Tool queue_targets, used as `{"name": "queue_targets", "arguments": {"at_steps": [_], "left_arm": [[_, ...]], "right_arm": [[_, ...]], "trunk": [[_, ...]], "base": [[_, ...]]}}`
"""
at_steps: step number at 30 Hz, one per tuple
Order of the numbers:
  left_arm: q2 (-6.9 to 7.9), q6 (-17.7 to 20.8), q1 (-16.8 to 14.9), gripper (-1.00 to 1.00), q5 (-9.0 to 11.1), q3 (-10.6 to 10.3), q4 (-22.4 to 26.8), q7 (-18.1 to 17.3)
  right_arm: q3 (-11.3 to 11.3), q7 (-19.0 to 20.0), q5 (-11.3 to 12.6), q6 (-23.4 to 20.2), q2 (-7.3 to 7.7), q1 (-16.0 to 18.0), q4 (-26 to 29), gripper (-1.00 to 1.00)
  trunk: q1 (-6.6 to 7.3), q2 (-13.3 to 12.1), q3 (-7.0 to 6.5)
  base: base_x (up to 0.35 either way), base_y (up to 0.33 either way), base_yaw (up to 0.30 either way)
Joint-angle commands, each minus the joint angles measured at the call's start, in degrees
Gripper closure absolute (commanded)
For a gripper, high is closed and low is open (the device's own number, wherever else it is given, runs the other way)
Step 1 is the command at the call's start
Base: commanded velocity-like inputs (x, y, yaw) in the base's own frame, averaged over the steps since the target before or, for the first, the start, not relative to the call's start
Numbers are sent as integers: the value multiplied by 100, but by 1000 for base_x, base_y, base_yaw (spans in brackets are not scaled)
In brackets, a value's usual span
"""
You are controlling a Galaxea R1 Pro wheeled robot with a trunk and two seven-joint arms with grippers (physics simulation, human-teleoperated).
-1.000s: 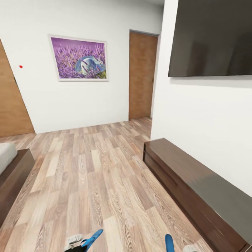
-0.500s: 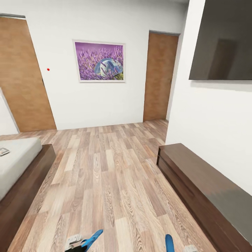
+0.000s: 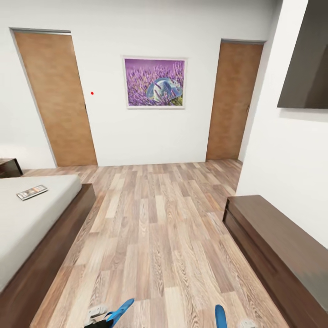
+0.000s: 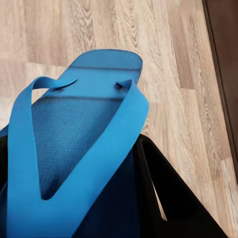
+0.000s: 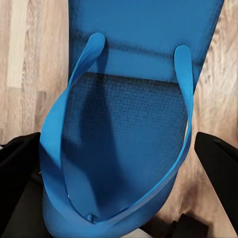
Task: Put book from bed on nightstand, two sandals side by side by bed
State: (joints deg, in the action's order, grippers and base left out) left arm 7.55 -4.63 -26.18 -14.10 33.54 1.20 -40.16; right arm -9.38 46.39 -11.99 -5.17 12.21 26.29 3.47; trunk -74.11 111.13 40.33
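The bed (image 3: 32,223), with a white mattress and a dark brown frame, lies at the left of the head view. The book (image 3: 32,192) rests flat on the mattress near its far end. A corner of the dark nightstand (image 3: 9,167) shows beyond the bed, against the wall. Both blue sandals are held off the floor. My left gripper (image 3: 101,318) is shut on one sandal (image 3: 120,310) (image 4: 84,124), its black fingers (image 4: 163,198) under the sole. The right gripper (image 3: 246,323) is shut on the other sandal (image 3: 220,316) (image 5: 129,124), with fingers (image 5: 218,158) on either side of its toe end.
A long low dark wooden cabinet (image 3: 273,241) runs along the right wall under a black screen (image 3: 307,68). Two brown doors (image 3: 59,100) (image 3: 233,100) flank a purple picture (image 3: 155,82) on the far wall. Wood plank floor (image 3: 155,237) stretches between bed and cabinet.
The camera has turned left, so the picture and doors shifted right. More of the bed came into view, then the book and the nightstand corner. Both sandals stay held.
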Motion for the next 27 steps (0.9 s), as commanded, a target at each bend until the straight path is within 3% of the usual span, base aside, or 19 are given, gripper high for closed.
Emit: {"name": "queue_targets", "arguments": {"at_steps": [1, 27], "left_arm": [[1, -56, -5, 100, -66, 38, -6, -1], [1, -56, -3, 100, -66, 38, -6, -1]], "right_arm": [[-55, 28, -31, -55, 1, -1, 13, 100], [-55, 28, -31, -55, 1, -2, 13, 100]], "trunk": [[1, 3, 6], [89, -158, -66]], "base": [[0, 0, 293], [0, 0, 218]]}}
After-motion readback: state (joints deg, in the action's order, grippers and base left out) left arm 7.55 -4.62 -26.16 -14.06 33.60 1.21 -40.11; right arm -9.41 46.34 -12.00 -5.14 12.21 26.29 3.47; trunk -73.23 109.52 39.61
